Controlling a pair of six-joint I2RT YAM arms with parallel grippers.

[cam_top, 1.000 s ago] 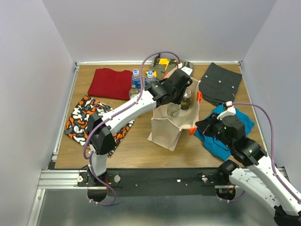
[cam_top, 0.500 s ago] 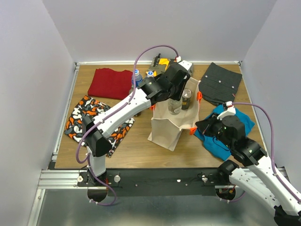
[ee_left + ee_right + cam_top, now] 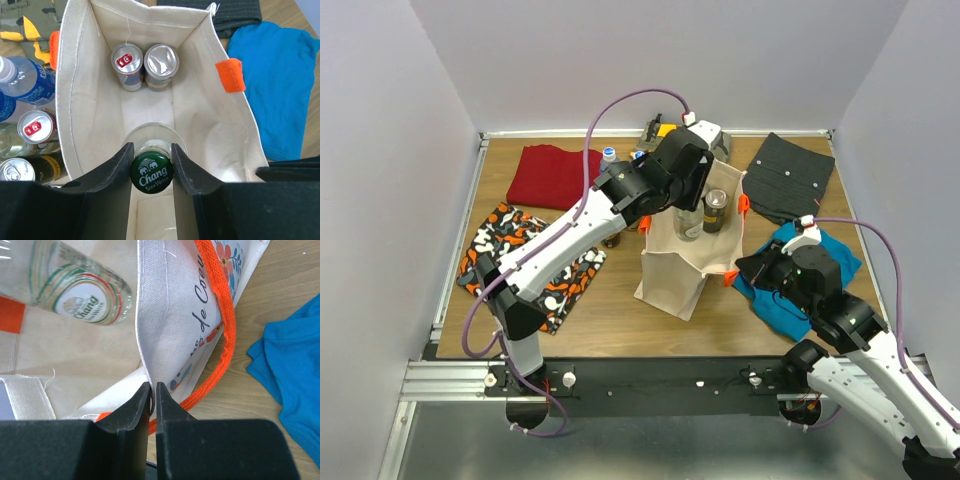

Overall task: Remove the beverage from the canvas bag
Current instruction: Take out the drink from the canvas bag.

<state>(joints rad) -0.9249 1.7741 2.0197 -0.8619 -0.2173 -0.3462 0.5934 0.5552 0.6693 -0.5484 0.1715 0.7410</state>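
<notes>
The beige canvas bag [image 3: 685, 265] stands upright at mid-table, its mouth open. My left gripper [image 3: 693, 203] is above it. In the left wrist view the left gripper [image 3: 152, 166] is shut on the neck of a clear glass soda-water bottle [image 3: 152, 173] with a green cap, still inside the bag [image 3: 80, 100]. Two cans [image 3: 145, 65] stand at the bag's far end. My right gripper [image 3: 748, 268] is shut on the bag's rim [image 3: 150, 340] beside the orange handle [image 3: 222, 340]. The bottle [image 3: 82, 290] also shows in the right wrist view.
Water bottles [image 3: 25, 82] and cans [image 3: 35, 127] stand just outside the bag's left wall. Flat clothes lie around: red [image 3: 555, 177], patterned [image 3: 520, 262], dark grey [image 3: 790, 177], blue [image 3: 805, 285] under the right arm, and camouflage [image 3: 660, 135] at the back.
My left wrist has risen and swung toward the back above the bag, with the bottle held between its fingers. The right arm and the bag have not moved.
</notes>
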